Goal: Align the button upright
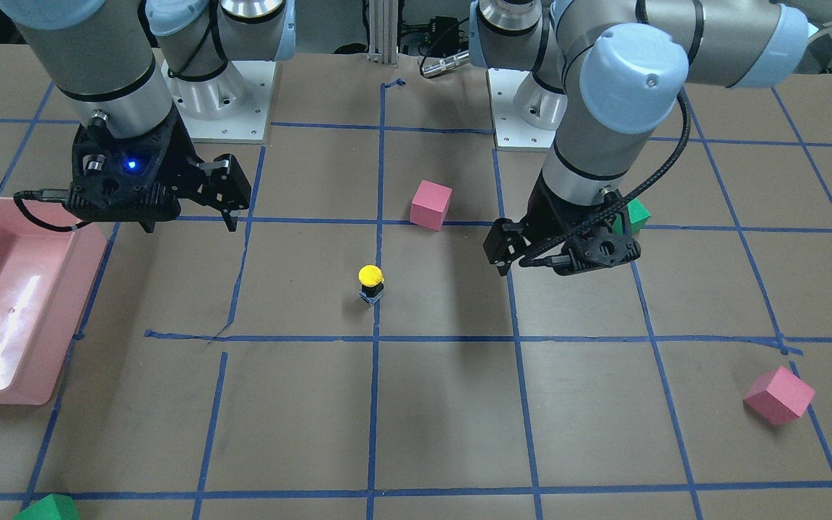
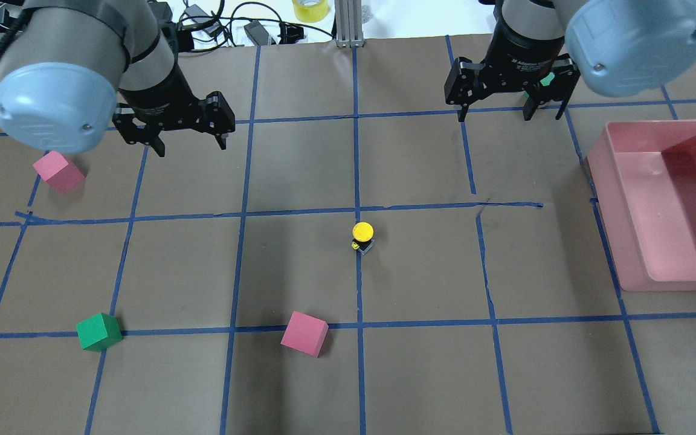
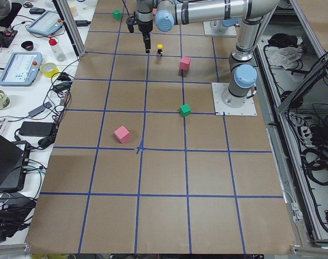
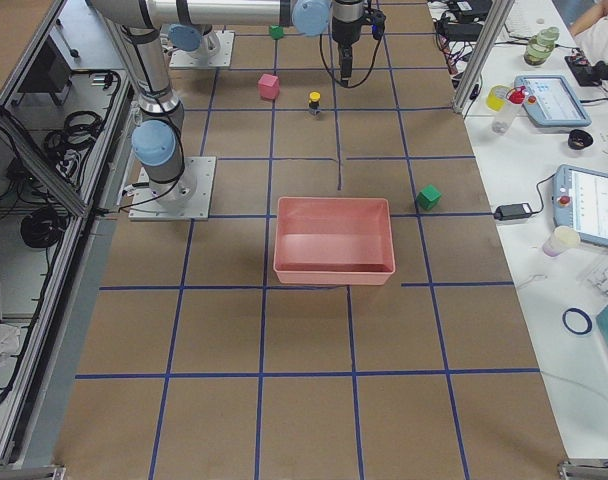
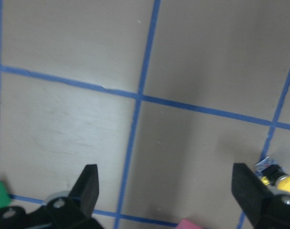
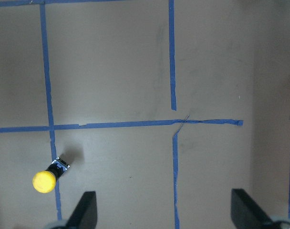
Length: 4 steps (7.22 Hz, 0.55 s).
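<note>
The button (image 2: 362,235) stands upright on a blue tape line near the table's middle, yellow cap up, black body and silvery base below. It also shows in the front view (image 1: 370,282), at the left wrist view's right edge (image 5: 278,179) and in the right wrist view (image 6: 47,177). My left gripper (image 2: 191,144) hangs open and empty above the table, far-left of the button. My right gripper (image 2: 495,115) hangs open and empty, far-right of the button. Neither touches the button.
A pink bin (image 2: 617,229) sits at the right side. One pink cube (image 2: 58,171) lies by the left gripper, another (image 2: 304,333) nearer the robot. One green cube (image 2: 99,331) lies near left; another (image 2: 546,80) peeks out behind the right gripper.
</note>
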Tool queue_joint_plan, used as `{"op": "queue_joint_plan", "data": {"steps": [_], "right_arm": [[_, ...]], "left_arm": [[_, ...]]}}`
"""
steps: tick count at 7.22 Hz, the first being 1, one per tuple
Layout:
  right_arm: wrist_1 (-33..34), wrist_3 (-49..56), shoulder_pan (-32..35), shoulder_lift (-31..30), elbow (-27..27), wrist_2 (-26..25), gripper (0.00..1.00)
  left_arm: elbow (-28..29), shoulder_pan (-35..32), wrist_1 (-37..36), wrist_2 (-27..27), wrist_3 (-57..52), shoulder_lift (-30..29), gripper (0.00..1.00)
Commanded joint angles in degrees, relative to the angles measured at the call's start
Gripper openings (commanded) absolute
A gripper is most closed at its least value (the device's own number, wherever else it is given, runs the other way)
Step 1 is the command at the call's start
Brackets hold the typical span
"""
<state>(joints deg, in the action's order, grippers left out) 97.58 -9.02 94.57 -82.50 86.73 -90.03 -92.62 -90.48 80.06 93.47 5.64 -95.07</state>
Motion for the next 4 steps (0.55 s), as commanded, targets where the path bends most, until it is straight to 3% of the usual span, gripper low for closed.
{"op": "queue_joint_plan", "data": {"steps": [1,4], "right_arm": [[8.18,-10.81,5.94,3.91,-0.06,-0.05,1.0],[8.41,-23.29,11.93,5.33,0.81,-0.14,1.0]], "left_arm": [[1.74,2.85,5.24,2.15,-4.67,4.18,1.0],[2.63,3.55,8.97,2.15,-4.15,6.66,1.0]]}}
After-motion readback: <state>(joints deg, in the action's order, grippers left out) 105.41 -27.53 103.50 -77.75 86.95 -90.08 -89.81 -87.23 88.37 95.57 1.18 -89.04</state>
